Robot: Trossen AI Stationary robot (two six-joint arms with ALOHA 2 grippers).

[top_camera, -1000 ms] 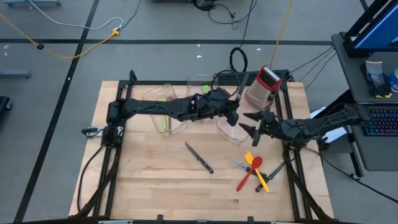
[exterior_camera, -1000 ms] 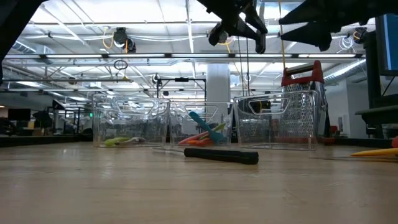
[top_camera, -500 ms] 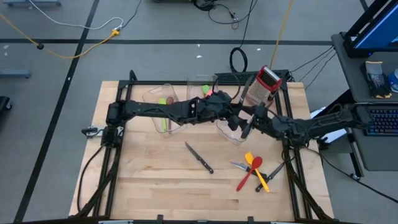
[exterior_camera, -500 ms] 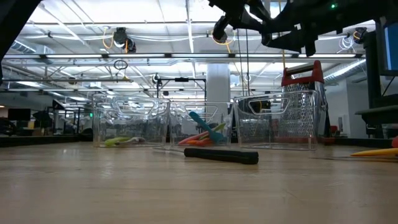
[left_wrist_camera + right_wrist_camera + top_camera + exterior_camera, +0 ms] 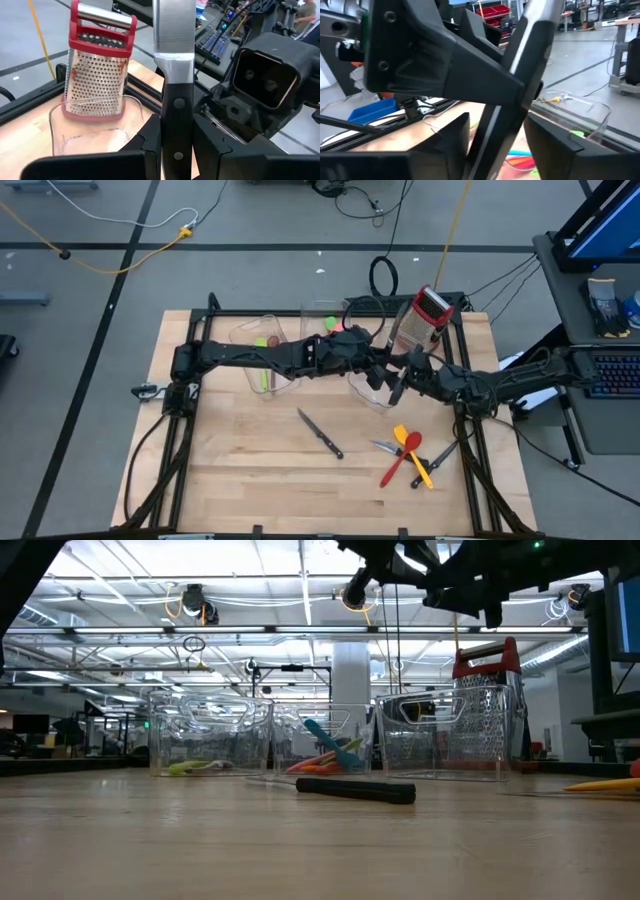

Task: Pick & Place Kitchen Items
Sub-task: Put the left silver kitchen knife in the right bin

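Left fingers clamp knife handle, raised over right-hand bin. Right fingers flank handle; closure uncertain. Handover midway. Some utensils binned; knife, spoons left on worktop.

two matte-black jointed arms w/ angular housings, round screws, black cables along the links.
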